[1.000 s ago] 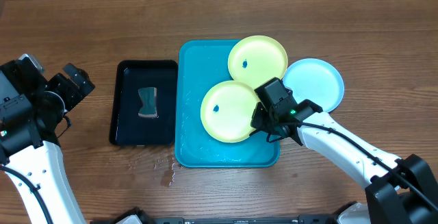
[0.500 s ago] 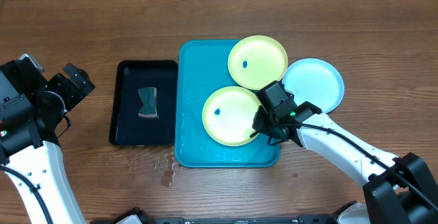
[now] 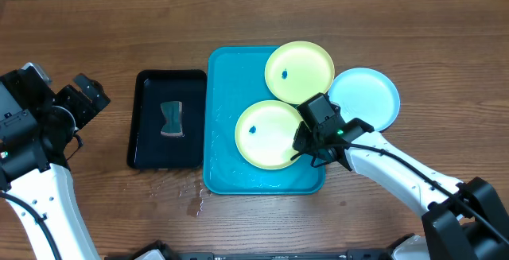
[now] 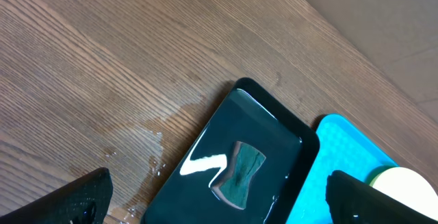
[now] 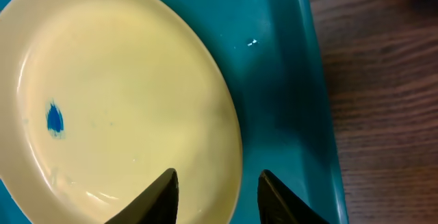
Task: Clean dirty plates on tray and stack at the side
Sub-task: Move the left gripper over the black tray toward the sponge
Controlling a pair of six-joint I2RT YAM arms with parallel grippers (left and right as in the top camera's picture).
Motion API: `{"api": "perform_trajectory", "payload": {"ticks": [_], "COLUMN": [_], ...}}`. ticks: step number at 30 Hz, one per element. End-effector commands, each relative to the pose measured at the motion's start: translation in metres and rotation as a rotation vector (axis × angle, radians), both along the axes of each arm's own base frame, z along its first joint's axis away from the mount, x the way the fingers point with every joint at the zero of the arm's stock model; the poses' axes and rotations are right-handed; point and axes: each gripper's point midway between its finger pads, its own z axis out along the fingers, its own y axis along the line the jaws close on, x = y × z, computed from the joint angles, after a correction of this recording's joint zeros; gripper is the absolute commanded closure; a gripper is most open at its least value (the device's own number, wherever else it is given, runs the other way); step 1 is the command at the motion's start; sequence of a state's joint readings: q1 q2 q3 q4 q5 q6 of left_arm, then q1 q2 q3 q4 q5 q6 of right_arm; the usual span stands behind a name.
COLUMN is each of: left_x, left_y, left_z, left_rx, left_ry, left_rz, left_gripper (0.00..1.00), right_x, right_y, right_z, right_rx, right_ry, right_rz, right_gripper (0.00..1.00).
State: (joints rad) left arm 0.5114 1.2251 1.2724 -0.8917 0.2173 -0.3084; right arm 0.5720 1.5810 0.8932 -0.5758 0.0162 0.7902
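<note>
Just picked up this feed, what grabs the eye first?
The blue tray at mid-table carries a near yellow plate and a far yellow plate, each with a blue smear. The right pincer is open astride the near plate's right rim. A light blue plate lies right of the tray.

The right arm (image 3: 398, 172) reaches in from the lower right corner, its white link slanting up and left toward the middle. The wrist is bent so that the right end effector (image 3: 305, 145) points down and leftward. Its two dark fingers (image 5: 161, 195) stand apart with a clear gap between them, tips low. The left arm (image 3: 49, 196) rises along the left edge, folded back on itself, with the left end effector (image 3: 89, 95) held high and facing right, its fingers (image 4: 83, 198) spread wide.
</note>
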Motion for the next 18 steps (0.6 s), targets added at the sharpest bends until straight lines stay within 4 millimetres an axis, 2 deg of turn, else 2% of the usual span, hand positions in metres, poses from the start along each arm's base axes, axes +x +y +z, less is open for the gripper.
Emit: {"api": "perform_trajectory", "payload": {"ticks": [1, 10, 18], "left_x": [0.002, 0.002, 0.005], "left_y": [0.001, 0.001, 0.002], "left_z": [0.004, 0.004, 0.007], "left_rx": [-0.008, -0.008, 0.000], "left_ry": [-0.013, -0.013, -0.030], "left_rz": [0.002, 0.002, 0.003], "left_gripper": [0.00, 0.00, 0.00], "right_x": [0.001, 0.001, 0.002], "right_y": [-0.002, -0.002, -0.006], "right_z": [-0.002, -0.008, -0.013], "right_rx": [-0.033, -0.042, -0.019], "right_ry": [-0.021, -0.006, 0.023], "right_rz": [0.051, 0.050, 0.032], "right_gripper": [0.60, 0.62, 0.69]}}
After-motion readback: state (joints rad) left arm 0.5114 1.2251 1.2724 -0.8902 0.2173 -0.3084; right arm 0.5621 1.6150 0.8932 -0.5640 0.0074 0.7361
